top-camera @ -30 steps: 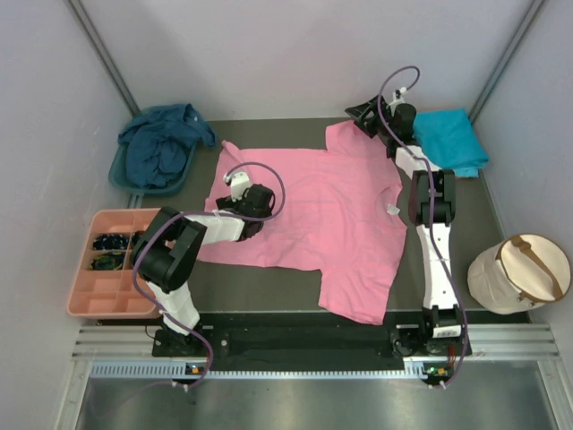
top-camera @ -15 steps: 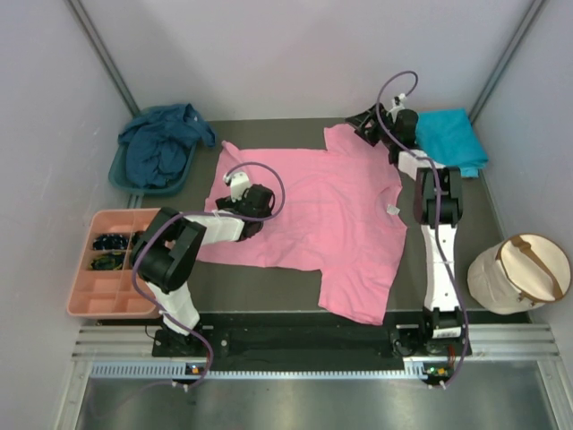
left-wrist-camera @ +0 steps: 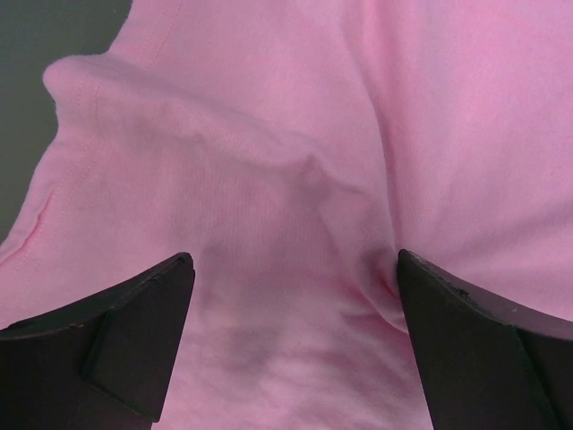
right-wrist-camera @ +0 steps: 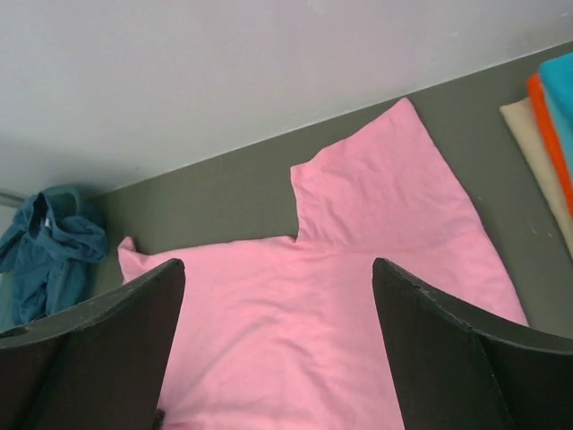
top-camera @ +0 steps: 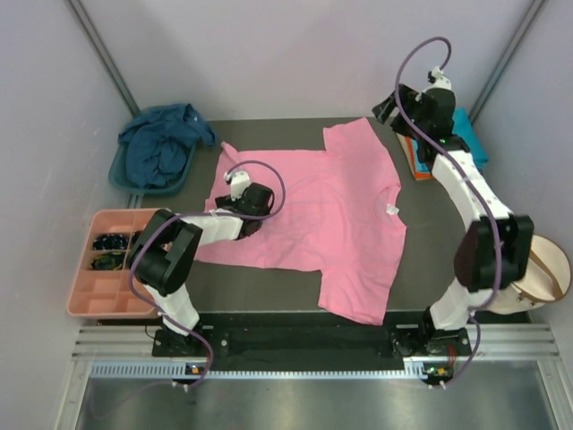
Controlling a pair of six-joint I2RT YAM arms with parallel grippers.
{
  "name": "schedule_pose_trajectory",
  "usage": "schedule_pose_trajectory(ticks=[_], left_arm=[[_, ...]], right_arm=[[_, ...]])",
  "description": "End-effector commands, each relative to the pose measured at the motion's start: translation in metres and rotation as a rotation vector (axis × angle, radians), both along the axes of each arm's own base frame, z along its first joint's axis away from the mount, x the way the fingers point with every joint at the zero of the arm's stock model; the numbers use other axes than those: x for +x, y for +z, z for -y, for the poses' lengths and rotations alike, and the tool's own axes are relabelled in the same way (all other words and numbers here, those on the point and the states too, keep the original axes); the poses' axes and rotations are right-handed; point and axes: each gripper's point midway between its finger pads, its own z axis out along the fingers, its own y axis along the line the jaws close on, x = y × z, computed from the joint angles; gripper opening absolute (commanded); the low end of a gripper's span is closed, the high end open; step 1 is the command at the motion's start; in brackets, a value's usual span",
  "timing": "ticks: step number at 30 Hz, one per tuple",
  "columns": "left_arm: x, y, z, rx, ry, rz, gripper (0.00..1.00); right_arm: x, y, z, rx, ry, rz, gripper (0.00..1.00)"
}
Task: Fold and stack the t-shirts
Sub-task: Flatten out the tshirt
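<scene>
The bright pink t-shirt [top-camera: 313,210] lies spread flat across the middle of the table, with both sleeves out. My left gripper [top-camera: 249,208] hovers low over the shirt's left part, open, with only pink cloth [left-wrist-camera: 269,134] between its fingers [left-wrist-camera: 134,331]. My right gripper [top-camera: 390,109] is raised above the far right corner, open and empty, looking down on the pink shirt [right-wrist-camera: 358,233]. A folded turquoise shirt [right-wrist-camera: 560,76] tops an orange one [right-wrist-camera: 548,130] at the far right. The navy blue shirt [top-camera: 161,143] is crumpled in the basin.
A teal basin [top-camera: 121,175] stands at the far left. A salmon-pink compartment tray [top-camera: 89,309] with small dark items sits at the left edge. A round beige bag [top-camera: 524,269] stands at the right. A beige layer [right-wrist-camera: 537,157] lies under the folded stack.
My right arm has lifted off the pink shirt's far sleeve and swung up and to the right, with its jaws a little wider. The left arm has stayed put.
</scene>
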Motion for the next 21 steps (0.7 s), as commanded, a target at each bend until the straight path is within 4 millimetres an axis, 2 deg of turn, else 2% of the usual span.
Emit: schedule_pose_trajectory(ticks=[1, 3, 4, 6, 7, 11, 16, 17, 20, 21], left_arm=[[0.01, 0.039, 0.004, 0.014, -0.034, 0.05, 0.99], [0.012, 0.053, 0.003, 0.012, -0.034, 0.077, 0.99], [0.014, 0.059, 0.002, 0.019, -0.031, 0.095, 0.99], [0.015, 0.068, 0.001, 0.014, -0.03, 0.118, 0.99], [0.016, 0.071, 0.001, 0.016, -0.03, 0.124, 0.99], [0.012, 0.071, -0.001, 0.02, -0.026, 0.116, 0.99], [0.004, 0.076, -0.011, 0.027, -0.006, 0.133, 0.99], [0.003, 0.076, -0.013, 0.032, -0.001, 0.133, 0.99], [0.0, 0.075, -0.016, 0.033, 0.002, 0.126, 0.99], [0.0, 0.076, -0.017, 0.034, 0.004, 0.126, 0.99]], right_arm=[[-0.074, -0.025, 0.025, -0.125, -0.125, -0.17, 0.86], [-0.1, -0.038, 0.029, -0.122, -0.158, -0.22, 0.86], [-0.119, -0.053, 0.031, -0.125, -0.157, -0.25, 0.86], [-0.132, -0.07, 0.036, -0.136, -0.171, -0.281, 0.86], [-0.141, -0.088, 0.036, -0.145, -0.165, -0.315, 0.86], [-0.149, -0.119, 0.036, -0.163, -0.15, -0.377, 0.87], [-0.156, -0.153, 0.049, -0.217, -0.204, -0.467, 0.87], [-0.155, -0.161, 0.053, -0.233, -0.23, -0.487, 0.87], [-0.142, -0.167, 0.06, -0.257, -0.27, -0.492, 0.88], [-0.132, -0.173, 0.06, -0.268, -0.272, -0.506, 0.88]])
